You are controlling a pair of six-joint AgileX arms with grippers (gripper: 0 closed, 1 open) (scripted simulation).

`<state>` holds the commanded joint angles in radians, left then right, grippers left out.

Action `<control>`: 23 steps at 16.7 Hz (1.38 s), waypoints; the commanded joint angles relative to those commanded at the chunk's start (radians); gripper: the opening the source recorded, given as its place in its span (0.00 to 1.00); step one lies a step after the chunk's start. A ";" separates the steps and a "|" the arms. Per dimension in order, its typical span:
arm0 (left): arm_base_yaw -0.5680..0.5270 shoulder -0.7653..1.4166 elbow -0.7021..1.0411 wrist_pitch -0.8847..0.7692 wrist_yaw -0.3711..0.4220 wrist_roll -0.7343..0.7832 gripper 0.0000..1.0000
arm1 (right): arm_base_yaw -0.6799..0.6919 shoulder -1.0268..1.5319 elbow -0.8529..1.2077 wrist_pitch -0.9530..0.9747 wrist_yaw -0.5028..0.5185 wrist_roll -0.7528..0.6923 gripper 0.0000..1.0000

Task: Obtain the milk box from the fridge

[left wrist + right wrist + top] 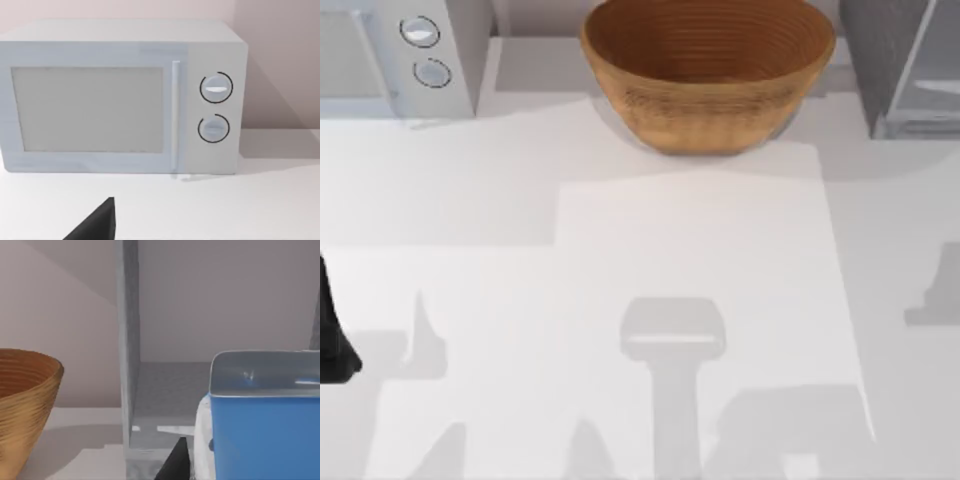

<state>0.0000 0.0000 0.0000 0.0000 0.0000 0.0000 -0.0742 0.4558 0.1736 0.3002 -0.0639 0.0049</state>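
- Milk box point(262, 415) close before right wrist camera, fridge point(131, 390) open behind; probably out already.
- Right grip: cannot tell.
- Left arm point(334, 340) parked, table's left edge.

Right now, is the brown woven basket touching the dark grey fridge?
Apart: in the top view, bare white table separates the basket from the fridge.

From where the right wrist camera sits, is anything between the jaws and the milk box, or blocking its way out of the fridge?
Nothing visible does. The milk box looms close before the right wrist camera, in front of the open fridge interior. The basket stands off to the fridge's left in the top view, clear of the opening. Whether the jaws already grip it cannot be told.
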 joint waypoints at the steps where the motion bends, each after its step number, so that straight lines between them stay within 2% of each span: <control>1: 0.000 0.000 0.000 0.000 0.000 0.000 1.00 | 0.013 -0.092 -0.035 -0.058 0.012 0.000 0.00; 7: 0.000 0.000 0.000 0.000 0.000 0.000 1.00 | 0.069 -0.429 -0.163 -0.281 0.059 -0.004 0.00; 14: 0.000 0.000 0.000 0.000 0.000 0.000 1.00 | 0.071 -0.452 -0.172 -0.299 0.062 -0.003 0.00; 18: 0.000 0.000 0.000 0.000 0.000 0.000 1.00 | 0.123 -0.399 -0.147 -0.208 0.065 -0.011 0.00; 23: 0.000 0.000 0.000 0.000 0.000 0.000 1.00 | 0.285 -0.200 -0.078 0.086 0.090 -0.032 0.00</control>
<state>0.0000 0.0000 0.0000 0.0000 0.0000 0.0000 0.2107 0.2559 0.0952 0.3866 0.0259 -0.0266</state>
